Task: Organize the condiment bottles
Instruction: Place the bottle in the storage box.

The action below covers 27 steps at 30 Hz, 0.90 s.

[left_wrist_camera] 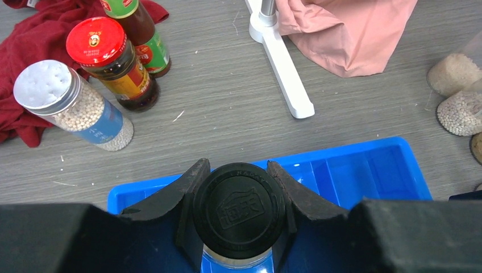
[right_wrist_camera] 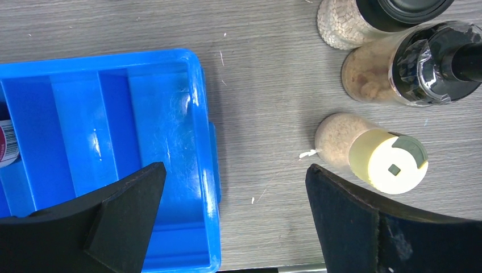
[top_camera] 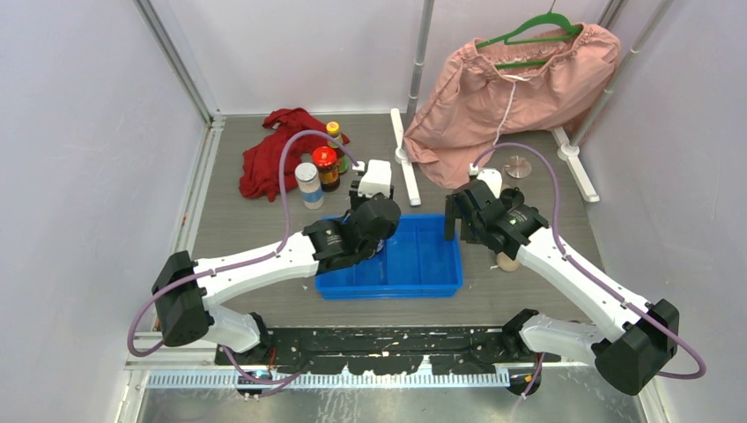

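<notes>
My left gripper (left_wrist_camera: 237,170) is shut on a black-capped bottle (left_wrist_camera: 239,210), held upright over the back-left part of the blue tray (left_wrist_camera: 364,165). Behind the tray on the left stand a silver-capped jar of white grains (left_wrist_camera: 74,108), a red-capped dark jar (left_wrist_camera: 113,62) and a green-labelled bottle (left_wrist_camera: 142,34). My right gripper (right_wrist_camera: 233,169) hangs open over the tray's right rim (right_wrist_camera: 204,142), with nothing between its fingers. To its right, on the table, stand a yellow-capped beige bottle (right_wrist_camera: 375,156), a dark-topped grinder (right_wrist_camera: 420,62) and a black-capped jar (right_wrist_camera: 364,17). A labelled bottle (right_wrist_camera: 7,142) shows near the tray's middle.
A red cloth (top_camera: 273,154) lies behind the left group of bottles. Pink shorts on a green hanger (top_camera: 511,88) hang from a white rack whose foot (top_camera: 405,159) reaches toward the tray. A small metal disc (top_camera: 517,166) lies at the back right.
</notes>
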Available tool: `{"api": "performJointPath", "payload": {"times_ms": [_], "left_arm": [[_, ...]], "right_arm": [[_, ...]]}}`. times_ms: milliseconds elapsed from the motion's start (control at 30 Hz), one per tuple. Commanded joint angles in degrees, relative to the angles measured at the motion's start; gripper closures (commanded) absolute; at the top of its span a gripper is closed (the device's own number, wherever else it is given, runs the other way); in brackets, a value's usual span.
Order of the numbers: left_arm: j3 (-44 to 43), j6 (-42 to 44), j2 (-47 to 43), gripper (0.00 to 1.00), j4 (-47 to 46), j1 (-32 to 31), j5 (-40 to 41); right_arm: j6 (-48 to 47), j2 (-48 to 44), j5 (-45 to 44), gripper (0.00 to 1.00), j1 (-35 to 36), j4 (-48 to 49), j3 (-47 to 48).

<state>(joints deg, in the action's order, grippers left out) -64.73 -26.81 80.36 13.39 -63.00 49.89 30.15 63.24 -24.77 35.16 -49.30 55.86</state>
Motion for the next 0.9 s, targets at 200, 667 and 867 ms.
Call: {"api": "performJointPath", "payload": {"times_ms": [200,667,867], "left_arm": [[0.5,-0.7,-0.9,1.0,-9.3,-0.1,2.5],[2.8,-0.8,-0.6,1.0,-11.8,0.4,2.1],[3.5,-0.8,-0.7,1.0,-12.7,0.8,1.8]], "right_arm": [[0.0,-0.8,-0.6,0.0,0.2,2.5,-0.6],[0.1,-0.3,-0.4,0.0,0.2,3.2,-1.7],[0.2,0.1,-0.1,0.0,0.2,3.8,-2.2]]}}
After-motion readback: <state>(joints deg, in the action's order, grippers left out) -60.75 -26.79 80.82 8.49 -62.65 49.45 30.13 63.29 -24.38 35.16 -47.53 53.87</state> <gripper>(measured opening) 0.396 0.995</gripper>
